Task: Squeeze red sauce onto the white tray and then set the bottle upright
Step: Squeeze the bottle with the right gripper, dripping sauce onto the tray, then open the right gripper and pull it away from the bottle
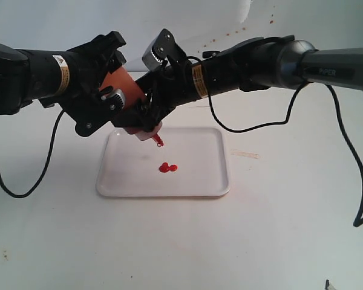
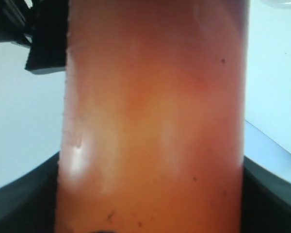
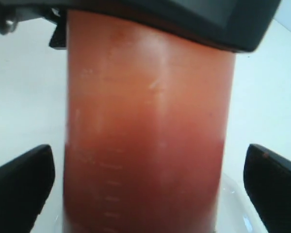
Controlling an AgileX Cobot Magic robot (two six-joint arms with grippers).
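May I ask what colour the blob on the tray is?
The sauce is bright red, clearest in the exterior view.

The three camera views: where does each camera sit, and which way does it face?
Exterior view: off the arms, raised, looking down at the white tray, red sauce and tilted bottle; left arm and right arm show.
Left wrist view: on the left arm, looking along the left fingers, which press the bottle's sides.
Right wrist view: on the right arm, facing the bottle; the right fingers flank it with gaps.
Shared: the same bottle fills both wrist views.
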